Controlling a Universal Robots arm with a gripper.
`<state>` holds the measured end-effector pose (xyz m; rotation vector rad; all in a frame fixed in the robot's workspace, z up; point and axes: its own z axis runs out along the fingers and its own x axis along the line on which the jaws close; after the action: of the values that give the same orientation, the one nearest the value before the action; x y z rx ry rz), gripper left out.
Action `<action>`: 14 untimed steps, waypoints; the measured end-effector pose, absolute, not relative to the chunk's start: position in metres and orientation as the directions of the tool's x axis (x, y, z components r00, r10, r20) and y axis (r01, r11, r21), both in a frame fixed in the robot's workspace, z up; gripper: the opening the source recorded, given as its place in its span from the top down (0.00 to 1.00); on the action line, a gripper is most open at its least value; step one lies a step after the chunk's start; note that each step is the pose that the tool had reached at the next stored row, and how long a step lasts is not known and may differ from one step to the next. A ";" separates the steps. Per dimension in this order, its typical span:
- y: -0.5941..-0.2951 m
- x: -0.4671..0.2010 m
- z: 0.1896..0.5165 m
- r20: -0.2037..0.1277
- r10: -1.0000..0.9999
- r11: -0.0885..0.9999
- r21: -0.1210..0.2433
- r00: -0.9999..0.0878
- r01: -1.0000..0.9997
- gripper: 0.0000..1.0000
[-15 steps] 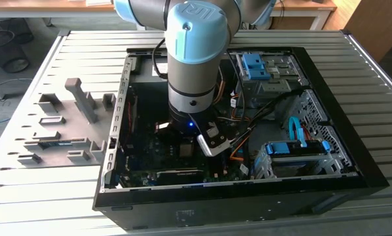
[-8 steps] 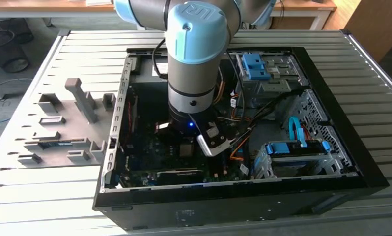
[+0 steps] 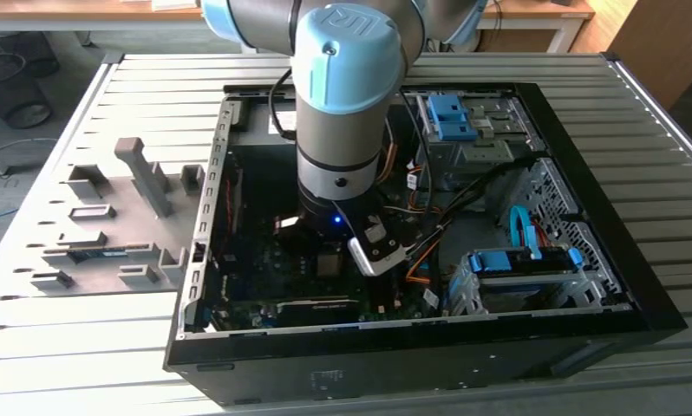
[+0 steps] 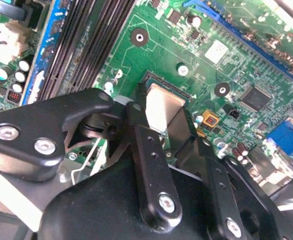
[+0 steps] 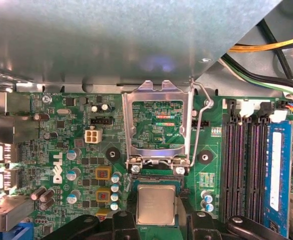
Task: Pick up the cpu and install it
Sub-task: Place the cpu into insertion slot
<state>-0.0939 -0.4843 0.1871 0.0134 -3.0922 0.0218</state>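
Note:
The cpu (image 5: 156,204) is a square silver-lidded chip lying flat in the dark socket frame (image 5: 155,181) on the green motherboard (image 5: 81,165). My gripper (image 5: 156,220) is shut on it, with one black finger against each side edge. In the second wrist view the cpu (image 4: 160,105) shows between the fingers (image 4: 139,135), low over the socket. The metal load plate (image 5: 159,125) stands swung open behind the socket, its lever (image 5: 200,112) raised. In the exterior view the arm's wrist (image 3: 340,191) reaches down into the open computer case (image 3: 415,347).
Black memory slots (image 5: 246,160) and a blue memory stick (image 5: 278,170) run beside the socket. A grey case wall (image 5: 111,40) and yellow and black cables (image 5: 266,47) lie beyond it. Blue drive cages (image 3: 450,117) fill the case's right; a grey fixture tray (image 3: 114,225) sits at left.

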 end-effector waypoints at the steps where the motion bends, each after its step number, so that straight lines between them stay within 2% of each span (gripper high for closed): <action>1: -0.484 -0.094 0.187 0.049 -0.008 1.000 -0.014 -0.999 -0.009 0.58; 2: -0.484 -0.094 0.187 0.049 -0.009 1.000 -0.014 -0.999 -0.009 0.52; 14: -0.484 -0.094 0.197 0.049 -0.008 1.000 -0.014 -0.999 -0.009 0.52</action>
<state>-0.0939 -0.4843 0.1967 0.0132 -3.0922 0.0215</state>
